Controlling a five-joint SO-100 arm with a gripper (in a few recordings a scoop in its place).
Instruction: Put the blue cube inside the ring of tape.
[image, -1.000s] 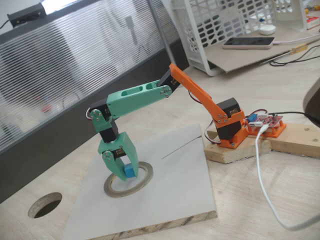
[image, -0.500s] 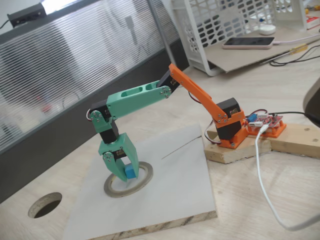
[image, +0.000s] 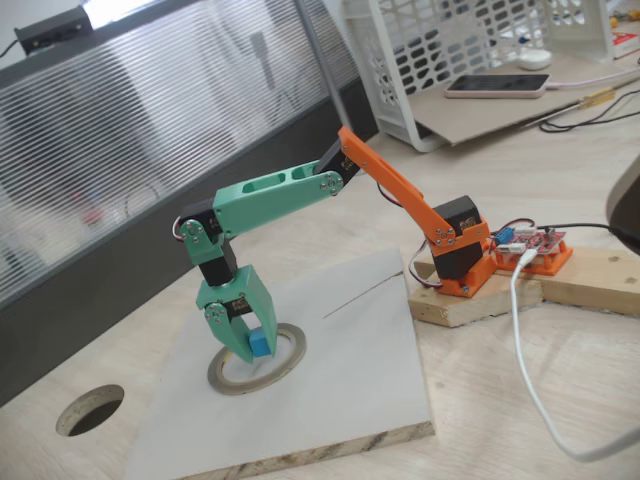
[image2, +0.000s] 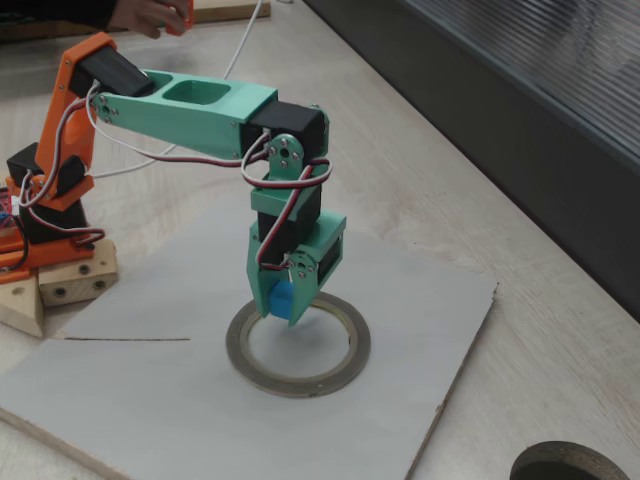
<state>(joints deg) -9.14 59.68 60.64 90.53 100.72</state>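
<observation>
Sky-blue and matte, the small blue cube (image: 260, 344) (image2: 283, 299) sits clamped between the two green fingers of the end effector (image: 246, 347) (image2: 282, 304), which we see closed on it in both fixed views. We find the cube low over the hollow centre of the ring of tape (image: 257, 360) (image2: 298, 345) — a thin, flat grey-brown roll with a yellowish inner rim. In one fixed view the cube hangs near the ring's far inner edge; whether it touches the board beneath we cannot tell.

The ring lies flat on a pale grey rectangular board (image: 340, 370) (image2: 150, 390) with a raw chipboard edge and a thin dark pencil line (image: 356, 296) (image2: 125, 339) drawn across it. Above the end effector rises the mint-green forearm (image: 275, 197) (image2: 190, 105), joined to an orange upper arm (image: 395, 190) (image2: 70, 100) and an orange base (image: 462, 262) (image2: 40, 225) — this stands on a pale wooden block (image: 520, 285) (image2: 55, 285) beside the board.

All of it rests on the light wooden table (image: 560, 170) (image2: 420, 190), which has a dark round hole (image: 90, 409) (image2: 570, 465) cut through it near the board's corner. A white cable (image: 530, 380) curves over the table, and a white plastic basket (image: 440, 60) with a phone (image: 497, 86) beside it stands farther back.
</observation>
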